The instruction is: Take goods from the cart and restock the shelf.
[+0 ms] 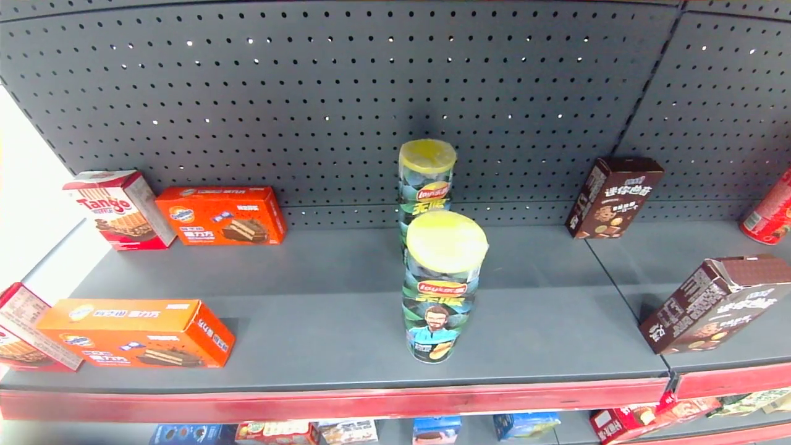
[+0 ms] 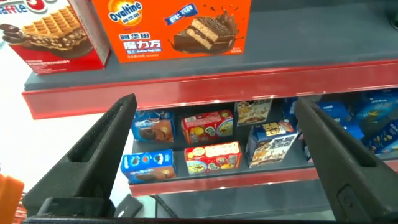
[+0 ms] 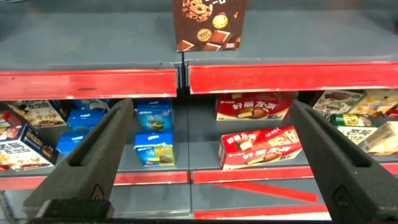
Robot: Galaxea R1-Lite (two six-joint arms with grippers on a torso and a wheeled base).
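Squarely in the middle of the shelf (image 1: 321, 309) stand two chip cans with yellow lids: the front can (image 1: 440, 290) near the red edge, and the rear can (image 1: 426, 176) right behind it by the pegboard (image 1: 309, 93). Orange boxes (image 1: 139, 334) lie to the left and brown cookie boxes (image 1: 717, 304) to the right. The left hand (image 2: 216, 104) is spread wide and holds nothing, facing the shelf's red edge under an orange box. The right hand (image 3: 211, 107) is likewise spread and empty, before the red edge below a brown box.
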